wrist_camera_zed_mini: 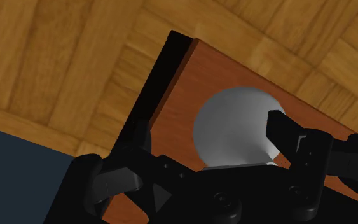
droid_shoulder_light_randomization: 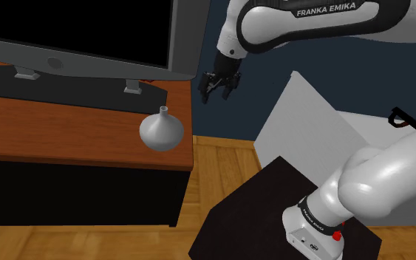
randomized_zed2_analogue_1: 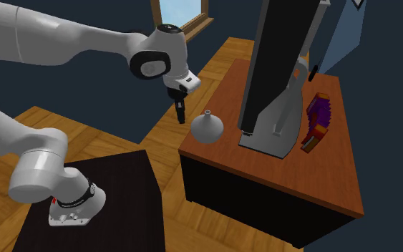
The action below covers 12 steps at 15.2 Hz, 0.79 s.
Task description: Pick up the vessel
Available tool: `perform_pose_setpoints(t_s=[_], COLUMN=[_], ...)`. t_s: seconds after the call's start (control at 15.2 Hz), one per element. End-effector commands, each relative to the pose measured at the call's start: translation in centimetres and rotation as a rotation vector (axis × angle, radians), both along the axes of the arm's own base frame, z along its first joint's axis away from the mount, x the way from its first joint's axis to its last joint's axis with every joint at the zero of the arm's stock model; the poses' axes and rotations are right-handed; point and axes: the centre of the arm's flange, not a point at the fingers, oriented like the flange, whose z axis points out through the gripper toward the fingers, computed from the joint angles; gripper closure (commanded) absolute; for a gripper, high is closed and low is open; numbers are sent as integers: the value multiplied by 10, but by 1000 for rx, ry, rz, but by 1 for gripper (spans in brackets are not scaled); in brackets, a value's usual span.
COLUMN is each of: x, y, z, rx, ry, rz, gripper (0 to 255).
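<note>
The vessel is a round grey vase (droid_shoulder_light_randomization: 160,131) with a narrow neck. It stands upright near the corner of a low cabinet (droid_shoulder_light_randomization: 66,125) with a brown wooden top. My black gripper (droid_shoulder_light_randomization: 217,93) hangs open in the air, above the vase and off the cabinet's edge toward the shoulder view's right, holding nothing. In the second exterior view the gripper (randomized_zed2_analogue_1: 180,114) points down, just to the left of the vase (randomized_zed2_analogue_1: 207,127) and a little higher. Seen from the wrist, the vase (wrist_camera_zed_mini: 234,137) lies below and between the spread fingers (wrist_camera_zed_mini: 279,124), which do not touch it.
A large flat TV (droid_shoulder_light_randomization: 73,29) on a dark foot takes up the cabinet behind the vase. Red and purple items (randomized_zed2_analogue_1: 318,122) sit behind the TV. My black stand (droid_shoulder_light_randomization: 250,214) is on the wooden floor (randomized_zed2_analogue_1: 121,136). A white panel (droid_shoulder_light_randomization: 309,118) leans nearby.
</note>
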Motion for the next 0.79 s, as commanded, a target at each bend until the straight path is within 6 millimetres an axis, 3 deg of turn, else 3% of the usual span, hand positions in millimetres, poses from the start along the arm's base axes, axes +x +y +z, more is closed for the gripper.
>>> perform_pose_setpoints(t_s=[0.0,0.73], x=[18,118], y=[16,105], z=[-12,-71], rx=[-7,-49], ry=[-5,-29], rz=[-6,-34], gripper=[0,0])
